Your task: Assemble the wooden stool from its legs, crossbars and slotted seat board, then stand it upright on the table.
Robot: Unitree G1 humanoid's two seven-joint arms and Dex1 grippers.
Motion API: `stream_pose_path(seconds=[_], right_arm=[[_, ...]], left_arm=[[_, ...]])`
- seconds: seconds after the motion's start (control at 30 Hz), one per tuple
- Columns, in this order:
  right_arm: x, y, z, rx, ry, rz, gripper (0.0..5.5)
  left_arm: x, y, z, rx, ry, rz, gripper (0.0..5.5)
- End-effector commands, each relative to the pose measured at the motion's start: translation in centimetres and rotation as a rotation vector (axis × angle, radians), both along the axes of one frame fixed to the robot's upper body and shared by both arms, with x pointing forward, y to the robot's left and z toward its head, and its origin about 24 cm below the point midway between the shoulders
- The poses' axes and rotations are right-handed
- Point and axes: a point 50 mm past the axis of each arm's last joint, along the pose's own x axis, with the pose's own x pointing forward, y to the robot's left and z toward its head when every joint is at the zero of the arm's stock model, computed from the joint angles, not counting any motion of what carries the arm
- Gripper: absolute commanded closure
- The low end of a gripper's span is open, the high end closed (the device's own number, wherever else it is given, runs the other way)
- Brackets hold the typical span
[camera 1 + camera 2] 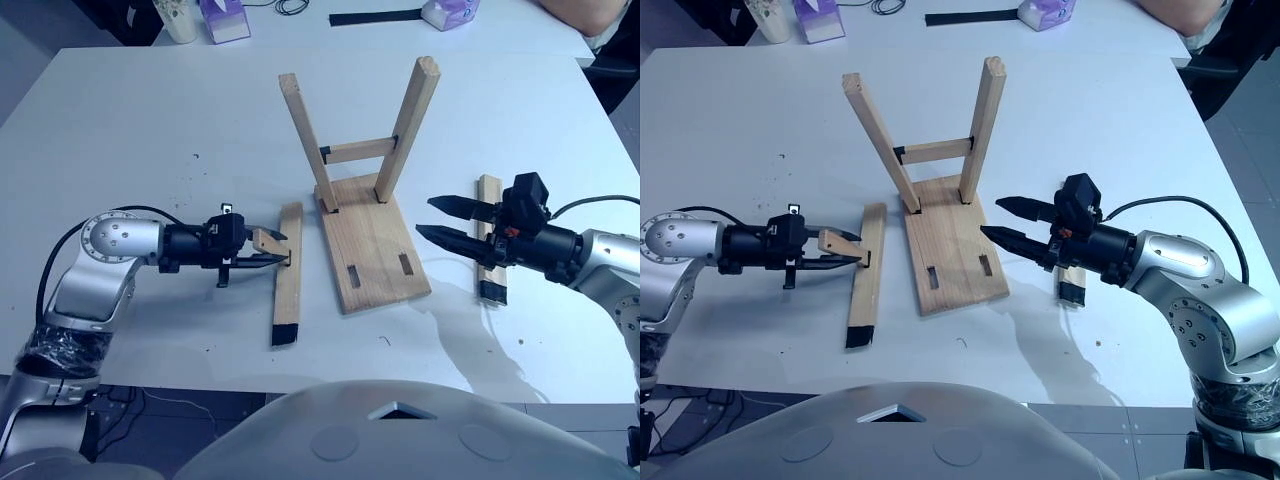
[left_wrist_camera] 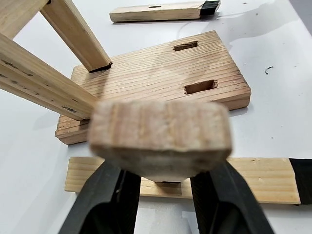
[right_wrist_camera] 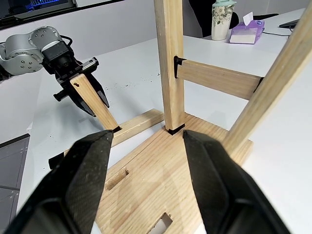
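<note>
The slotted seat board (image 1: 368, 245) lies flat mid-table. Two legs (image 1: 405, 130) stand upright in its far slots, joined by a crossbar (image 1: 358, 151); its two near slots (image 1: 355, 272) are empty. Left of the board lies a loose leg (image 1: 288, 275) with a black tip. My left gripper (image 1: 268, 250) is shut on a short crossbar (image 2: 161, 139), whose free end sits at the slot in that leg's top face. Another loose leg (image 1: 490, 245) lies right of the board. My right gripper (image 1: 425, 216) is open well above the table between that leg and the board, holding nothing; its fingers (image 3: 85, 185) frame the standing legs.
Two tissue boxes (image 1: 225, 20) (image 1: 448, 12), a patterned cup (image 1: 180, 20) and a black strip (image 1: 372, 17) sit along the far edge. The table's near edge runs close below both arms. Bare white table (image 1: 150, 130) spreads to the far left and far right.
</note>
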Motion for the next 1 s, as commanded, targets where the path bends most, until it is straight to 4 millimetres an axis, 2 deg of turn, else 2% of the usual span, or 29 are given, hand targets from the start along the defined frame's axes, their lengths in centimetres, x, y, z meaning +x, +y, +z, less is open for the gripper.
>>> stream_pose_path(seconds=[0.03, 0.27, 0.43, 0.77, 1.0], right_arm=[[0.0, 0.0, 0.2, -0.014, -0.01, 0.002, 2.86], [0.1, 0.0, 0.1, -0.021, -0.004, 0.005, 2.86], [0.1, 0.0, -0.1, -0.027, -0.005, 0.002, 2.86], [0.0, 0.0, -0.3, -0.034, -0.009, -0.014, 2.86], [0.1, 0.1, -0.4, -0.04, -0.012, -0.012, 2.86]], left_arm=[[-0.6, 0.0, -1.5, 0.069, 0.142, 0.051, 4.19], [-0.4, 0.2, -1.0, 0.006, 0.295, 0.123, 4.19], [0.0, 0.7, -1.5, 0.048, 0.219, 0.162, 4.19], [2.8, 4.7, -1.0, 0.096, 0.109, 0.358, 4.19], [3.8, 4.9, -1.2, 0.071, 0.166, 0.459, 4.19]])
